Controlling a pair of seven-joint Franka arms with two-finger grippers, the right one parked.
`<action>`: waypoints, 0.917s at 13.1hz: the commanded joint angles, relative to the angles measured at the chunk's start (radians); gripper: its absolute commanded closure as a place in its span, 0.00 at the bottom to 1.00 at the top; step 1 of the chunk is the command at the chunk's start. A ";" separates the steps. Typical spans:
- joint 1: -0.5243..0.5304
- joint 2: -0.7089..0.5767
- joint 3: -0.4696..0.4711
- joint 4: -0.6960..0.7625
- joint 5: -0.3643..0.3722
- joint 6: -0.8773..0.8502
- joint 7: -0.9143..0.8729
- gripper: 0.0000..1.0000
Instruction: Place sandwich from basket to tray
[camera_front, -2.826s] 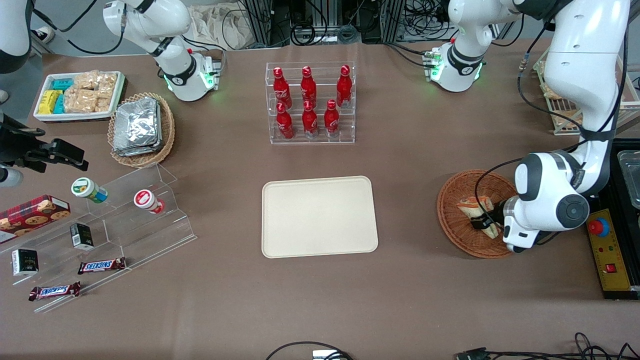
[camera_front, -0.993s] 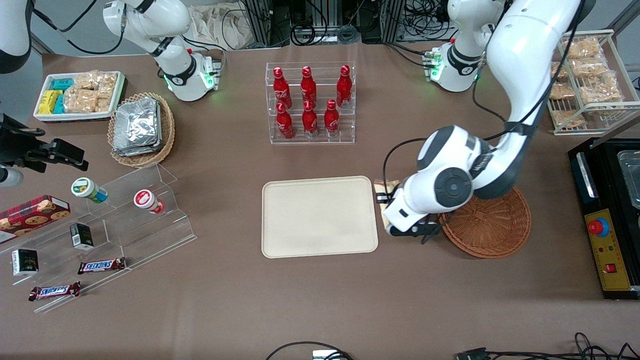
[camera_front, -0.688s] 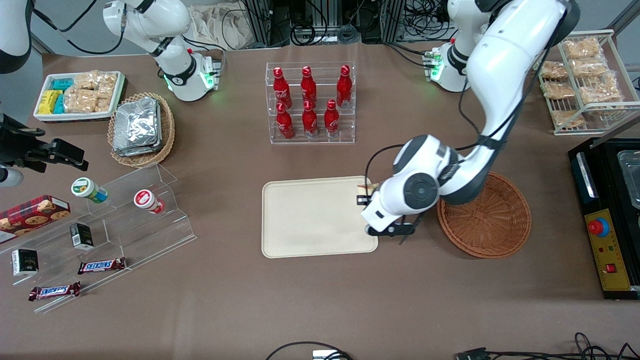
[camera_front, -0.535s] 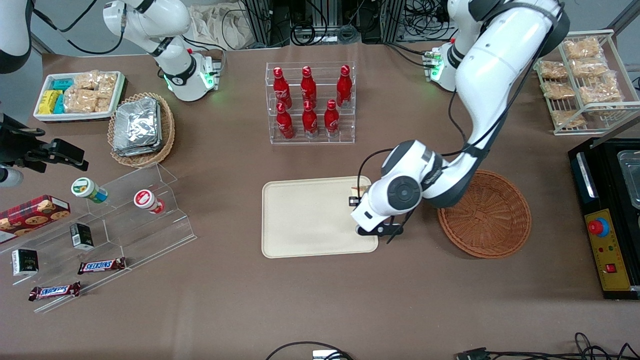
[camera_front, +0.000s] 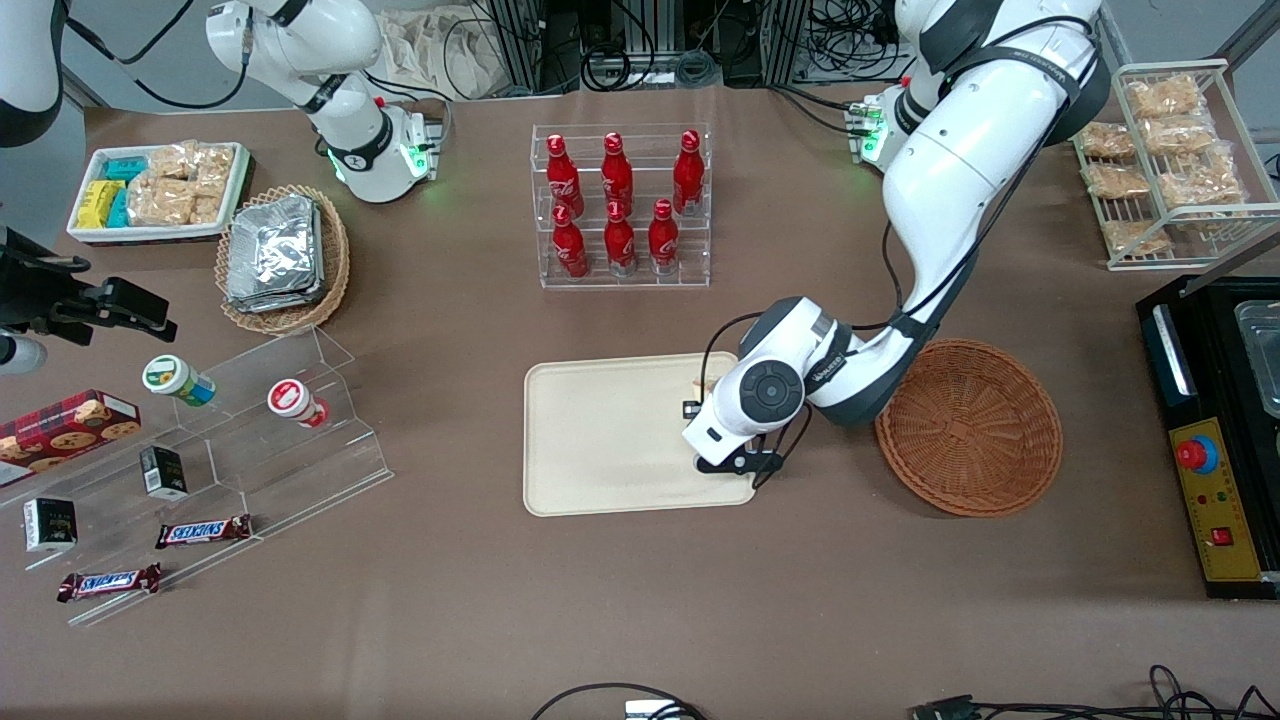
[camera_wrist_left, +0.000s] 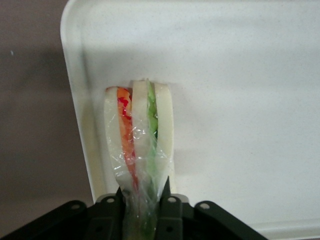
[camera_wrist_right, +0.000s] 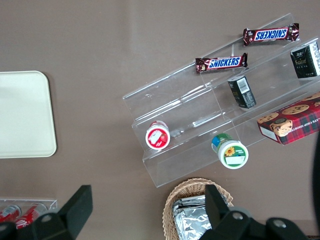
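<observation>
The left arm's gripper (camera_front: 706, 418) hangs over the cream-beige tray (camera_front: 600, 440), near the tray's edge on the working arm's side. It is shut on the wrapped sandwich (camera_wrist_left: 137, 145), a wedge of pale bread with orange-red and green filling, held between the two black fingers (camera_wrist_left: 170, 205) above the tray (camera_wrist_left: 240, 80). In the front view only a sliver of the sandwich (camera_front: 704, 381) shows past the wrist. The reddish-brown wicker basket (camera_front: 968, 425) stands empty on the table beside the tray, toward the working arm's end.
A clear rack of red bottles (camera_front: 620, 205) stands farther from the camera than the tray. A tan basket of foil packets (camera_front: 280, 258), a white snack tray (camera_front: 158, 190) and a clear stepped shelf (camera_front: 230, 450) with snacks lie toward the parked arm's end. A wire rack (camera_front: 1165, 150) and a black box (camera_front: 1215, 440) lie toward the working arm's end.
The gripper lifted the sandwich out of the reddish-brown basket and carried it sideways toward the parked arm's end, ending over the tray's edge. The basket is now empty.
</observation>
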 joint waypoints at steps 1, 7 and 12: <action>0.005 0.007 -0.001 0.029 0.038 -0.005 -0.026 0.00; 0.108 -0.198 -0.005 0.030 -0.046 -0.172 -0.012 0.00; 0.250 -0.421 -0.005 0.032 -0.068 -0.448 0.106 0.00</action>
